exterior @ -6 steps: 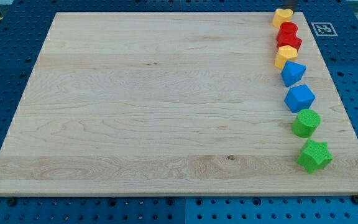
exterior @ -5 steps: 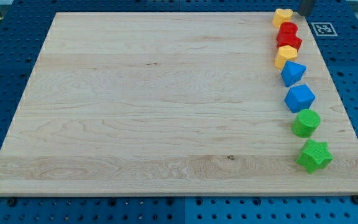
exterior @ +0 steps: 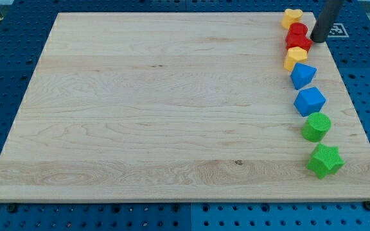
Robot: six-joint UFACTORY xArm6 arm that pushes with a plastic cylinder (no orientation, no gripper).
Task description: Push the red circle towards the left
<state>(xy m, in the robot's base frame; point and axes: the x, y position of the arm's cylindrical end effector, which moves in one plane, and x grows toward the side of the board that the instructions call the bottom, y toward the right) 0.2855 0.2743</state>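
Note:
The red circle (exterior: 297, 29) sits near the top right corner of the wooden board (exterior: 172, 109), in a column of blocks along the board's right side. Above it is a yellow heart (exterior: 292, 17); just below it is a red star-like block (exterior: 299, 43). My tip (exterior: 318, 40) comes down from the view's top, just right of the red circle and the red star-like block, a small gap apart from them.
Below the red blocks the column continues with a yellow block (exterior: 295, 58), a blue triangular block (exterior: 302, 75), a blue block (exterior: 309, 101), a green circle (exterior: 317, 126) and a green star (exterior: 325, 160). A marker tag (exterior: 336, 29) lies off the board's right edge.
My rod has come down and to the right from the view's top edge to beside the red blocks. No block has moved.

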